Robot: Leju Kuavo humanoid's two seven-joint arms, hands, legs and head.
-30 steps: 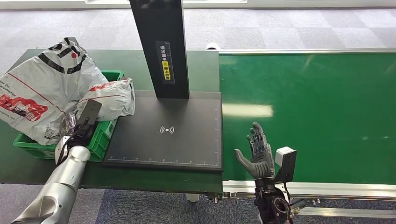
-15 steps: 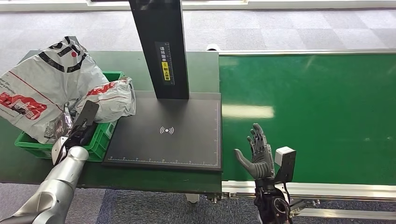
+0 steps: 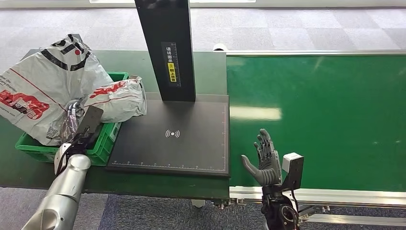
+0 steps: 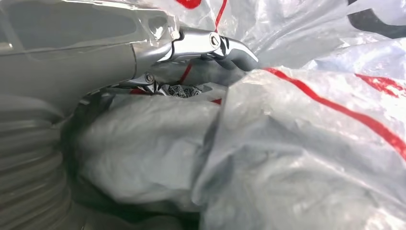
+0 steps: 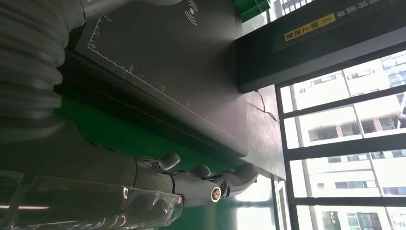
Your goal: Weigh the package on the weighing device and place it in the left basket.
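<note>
The package (image 3: 119, 95), a crumpled white plastic bag with red print, lies on the right end of the green basket (image 3: 103, 143) and overhangs its rim toward the black weighing plate (image 3: 172, 134). My left hand (image 3: 72, 122) is inside the basket just to the package's left, its fingers (image 4: 210, 43) stretched out against the plastic (image 4: 297, 143) and not wrapped around it. A larger white bag (image 3: 43, 86) fills the basket's left part. My right hand (image 3: 262, 160) is raised, spread and empty, over the near edge of the green belt (image 3: 325, 120).
The scale's black upright post (image 3: 167, 48) rises at the back of the weighing plate. The dark green table (image 3: 28, 167) carries the basket and scale. In the right wrist view the plate's ruled edge (image 5: 143, 81) lies beside my right hand (image 5: 191, 184).
My left arm has drawn back slightly and its fingers have stretched out. The package has settled a little to the right on the basket rim. My right hand has barely moved.
</note>
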